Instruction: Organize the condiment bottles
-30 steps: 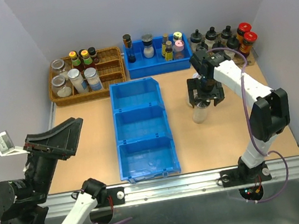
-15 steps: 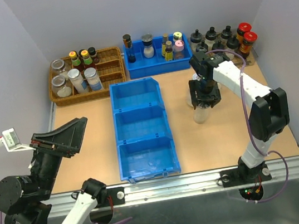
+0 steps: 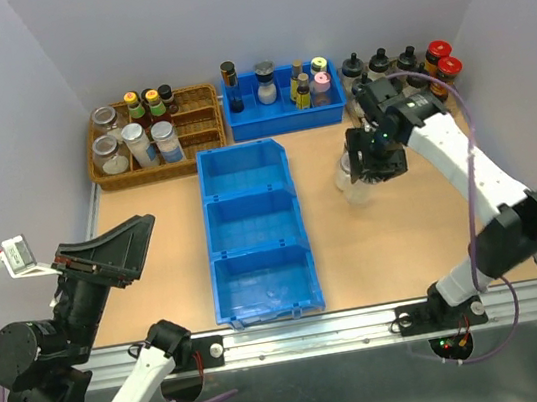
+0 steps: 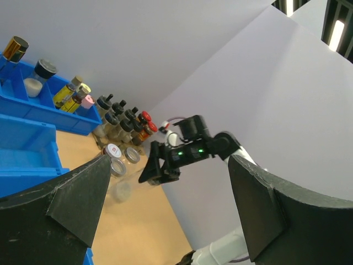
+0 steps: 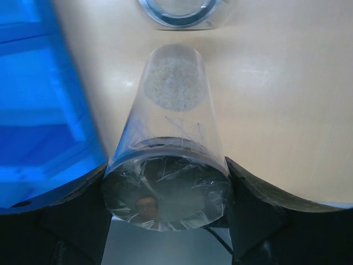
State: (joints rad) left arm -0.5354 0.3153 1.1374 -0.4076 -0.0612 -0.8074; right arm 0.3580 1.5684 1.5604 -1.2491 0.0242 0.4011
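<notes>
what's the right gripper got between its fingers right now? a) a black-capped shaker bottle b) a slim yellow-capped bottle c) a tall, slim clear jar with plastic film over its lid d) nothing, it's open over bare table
c: the right wrist view shows the right gripper with a finger pressed against each side of the tall, slim clear jar with plastic film over its lid, which has pale grains at its bottom.

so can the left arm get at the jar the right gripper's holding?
Probably not: the right gripper grips that jar, across the blue bins from the left gripper, open at near-left.
</notes>
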